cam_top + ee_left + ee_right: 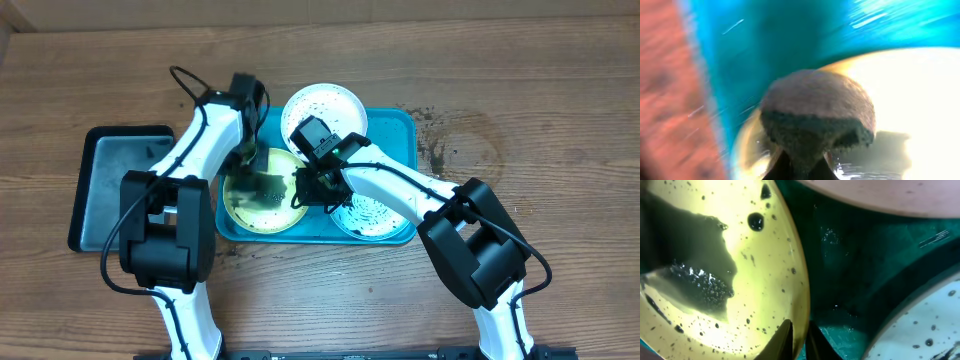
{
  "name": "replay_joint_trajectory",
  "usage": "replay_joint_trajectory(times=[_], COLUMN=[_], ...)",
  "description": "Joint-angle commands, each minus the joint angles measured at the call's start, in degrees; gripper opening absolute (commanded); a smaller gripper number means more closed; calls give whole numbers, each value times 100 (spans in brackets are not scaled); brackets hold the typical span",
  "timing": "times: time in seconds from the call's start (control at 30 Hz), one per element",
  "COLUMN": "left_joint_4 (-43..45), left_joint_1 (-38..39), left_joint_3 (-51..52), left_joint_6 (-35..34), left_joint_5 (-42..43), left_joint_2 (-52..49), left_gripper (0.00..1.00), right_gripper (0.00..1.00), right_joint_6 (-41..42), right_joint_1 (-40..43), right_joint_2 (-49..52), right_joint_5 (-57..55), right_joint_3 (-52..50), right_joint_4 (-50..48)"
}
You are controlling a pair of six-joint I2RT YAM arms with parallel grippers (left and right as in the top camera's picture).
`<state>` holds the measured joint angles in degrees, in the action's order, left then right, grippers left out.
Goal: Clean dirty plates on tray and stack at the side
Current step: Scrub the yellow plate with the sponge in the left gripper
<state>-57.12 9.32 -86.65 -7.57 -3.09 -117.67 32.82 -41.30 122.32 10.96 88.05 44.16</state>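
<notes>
On the brown wooden table (560, 120): a large turquoise rectangular plastic tray (400, 125) at centre, a smaller black rectangular tray (120, 180) just beside its left end. Inside the turquoise tray: a round white speckled plate (330, 100) at the far edge, a round yellow-green plate (262, 205) near left, smeared with wet dark grime, a round light aqua speckled plate (372, 218) near right. Right pincer (799, 341) pressed onto the yellow-green plate's right rim, one finger each side. Left pincer (800, 169) pinching a dark rounded scrub pad (817, 112) at that plate's far-left rim.
</notes>
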Motion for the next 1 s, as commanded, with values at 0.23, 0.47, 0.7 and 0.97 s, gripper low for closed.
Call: replay_joint_trajectory(times=[0.23,0.47,0.7,0.97], left_joint_4=[361,262,-452,-1005], left_joint_1=[7,-2,-105,-579], left_joint_3=[492,892,101,-1585], left_joint_6=[201,-938,-1370,-1534], left_joint_5=[2090,-1069,-2398,-616], left_joint_2=[-42,-39,-37,496], left_gripper=[4,4,4,4], right_gripper=[8,7,4,4], right_joint_6=[-22,-22,-70,-750], right_joint_1=[22,22,22,22], right_joint_2=[48,48,48,24], right_joint_5=[-105,-105,-186,-197], right_joint_3=[-35,-35,-28,557], right_joint_4=[-17,-15,-17,417])
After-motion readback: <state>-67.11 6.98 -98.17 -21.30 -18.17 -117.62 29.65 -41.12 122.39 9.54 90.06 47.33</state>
